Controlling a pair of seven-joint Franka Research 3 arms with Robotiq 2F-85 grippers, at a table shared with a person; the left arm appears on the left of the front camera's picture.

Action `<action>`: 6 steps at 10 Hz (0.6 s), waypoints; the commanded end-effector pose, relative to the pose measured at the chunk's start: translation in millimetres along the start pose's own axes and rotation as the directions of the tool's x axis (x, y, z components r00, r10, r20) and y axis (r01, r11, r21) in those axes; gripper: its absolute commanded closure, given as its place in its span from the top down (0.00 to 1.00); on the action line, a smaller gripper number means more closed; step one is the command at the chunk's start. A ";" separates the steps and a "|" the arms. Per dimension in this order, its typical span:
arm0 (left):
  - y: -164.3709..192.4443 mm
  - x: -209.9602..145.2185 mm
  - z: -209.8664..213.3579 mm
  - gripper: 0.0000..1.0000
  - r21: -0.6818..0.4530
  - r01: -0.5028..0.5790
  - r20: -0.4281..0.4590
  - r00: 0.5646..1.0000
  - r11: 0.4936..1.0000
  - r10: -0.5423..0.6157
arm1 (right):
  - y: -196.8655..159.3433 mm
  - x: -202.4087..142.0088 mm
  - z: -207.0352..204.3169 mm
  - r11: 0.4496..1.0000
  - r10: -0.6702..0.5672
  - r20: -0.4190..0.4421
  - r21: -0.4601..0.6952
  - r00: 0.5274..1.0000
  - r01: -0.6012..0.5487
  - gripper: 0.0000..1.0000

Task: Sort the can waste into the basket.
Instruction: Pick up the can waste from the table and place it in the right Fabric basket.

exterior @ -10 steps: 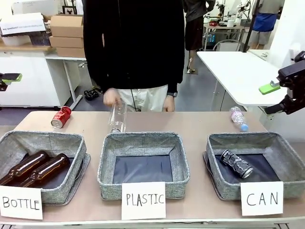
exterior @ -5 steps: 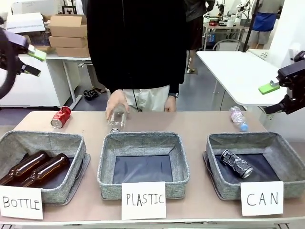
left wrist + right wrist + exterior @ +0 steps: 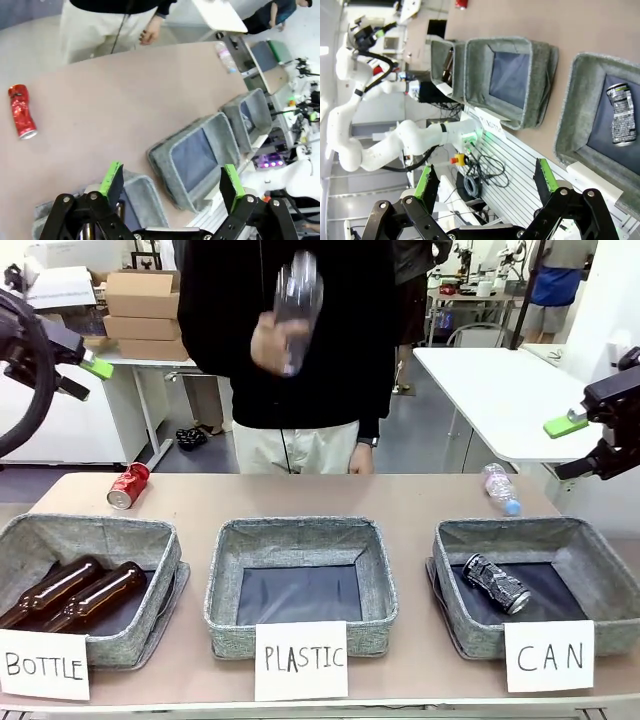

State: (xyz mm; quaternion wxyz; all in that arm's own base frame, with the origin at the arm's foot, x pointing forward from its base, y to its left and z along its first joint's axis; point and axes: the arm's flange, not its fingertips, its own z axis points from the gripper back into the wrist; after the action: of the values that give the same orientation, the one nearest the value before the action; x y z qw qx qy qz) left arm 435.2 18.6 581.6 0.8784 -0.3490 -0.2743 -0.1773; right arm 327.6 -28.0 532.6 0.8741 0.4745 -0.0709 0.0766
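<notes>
A red can [image 3: 128,485] lies on its side at the far left of the table, also seen as the red can [image 3: 21,111] well ahead of my left gripper [image 3: 172,185]. A black-and-silver can [image 3: 496,583] lies inside the grey basket [image 3: 505,531] carded "CAN" at the right; the right wrist view shows that can [image 3: 621,115] in the basket [image 3: 576,100]. My left gripper [image 3: 88,380] hangs open high at the left, far above the table. My right gripper [image 3: 570,448] stands open in the air above the basket's right side, empty.
The person holds a clear plastic bottle [image 3: 297,300] raised at chest height. Another plastic bottle [image 3: 500,488] lies behind the can basket. The middle basket [image 3: 300,535] is carded "PLASTIC". The left basket [image 3: 100,530], carded "BOTTLE", holds two brown bottles [image 3: 80,592].
The person has lifted the clear bottle from the table up to chest height. My left gripper has come in from the left edge, lower and farther right. The right arm is still.
</notes>
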 end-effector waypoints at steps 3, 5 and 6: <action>77.0 52.4 -37.3 1.00 0.236 -0.175 -0.073 0.978 0.956 0.197 | -1.2 -0.6 1.1 1.000 0.026 -0.007 -0.003 1.000 -0.027 1.00; 138.3 79.9 -83.3 1.00 0.413 -0.243 -0.114 0.942 0.878 0.314 | -1.2 -0.6 1.1 1.000 0.026 -0.007 -0.003 1.000 -0.027 1.00; 154.8 88.0 -104.2 1.00 0.462 -0.247 -0.113 0.936 0.852 0.332 | -1.2 -0.6 1.1 1.000 0.026 -0.007 -0.003 1.000 -0.027 1.00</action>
State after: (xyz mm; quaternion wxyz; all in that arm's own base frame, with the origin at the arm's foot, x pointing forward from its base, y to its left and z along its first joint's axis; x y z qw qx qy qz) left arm 597.9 54.3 471.7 0.9641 -0.1712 -0.2013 -0.0276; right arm 327.6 -27.8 532.5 0.8742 0.4742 -0.0707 0.0768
